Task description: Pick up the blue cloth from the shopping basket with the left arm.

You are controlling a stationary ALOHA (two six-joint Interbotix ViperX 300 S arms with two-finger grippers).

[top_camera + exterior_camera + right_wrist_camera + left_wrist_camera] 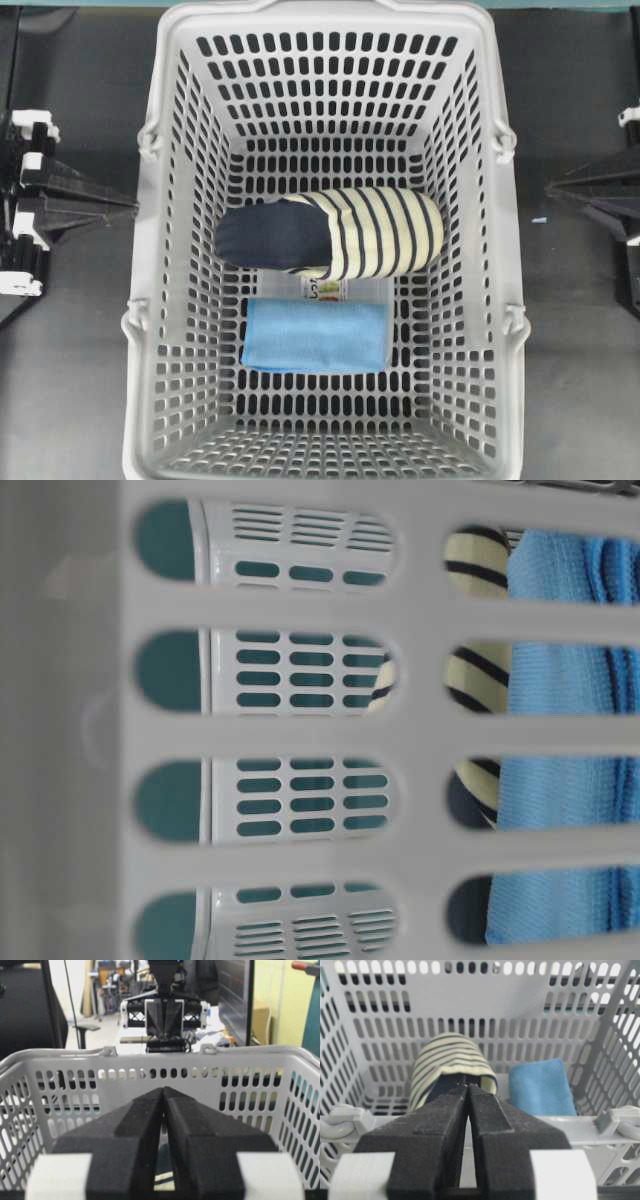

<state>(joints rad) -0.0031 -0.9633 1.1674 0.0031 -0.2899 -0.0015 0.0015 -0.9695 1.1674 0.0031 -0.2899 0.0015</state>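
Observation:
The blue cloth (315, 336) lies flat and folded on the floor of the shopping basket (180, 150), towards the near end. It also shows in the left wrist view (540, 1087) and the table-level view (560, 800). My left gripper (128, 206) is shut and empty outside the basket's left wall; in its own view (467, 1085) the fingertips meet just above the rim (580, 1127). My right gripper (553, 187) is shut and empty outside the right wall, its tip (164, 1089) in front of the rim (75, 1055).
A navy and cream striped slipper (330, 233) lies across the basket's middle, just behind the cloth, also seen in the left wrist view (447, 1057). A clear printed packet (335, 290) lies partly under the slipper and the cloth. The left arm (165, 1015) faces the right wrist camera.

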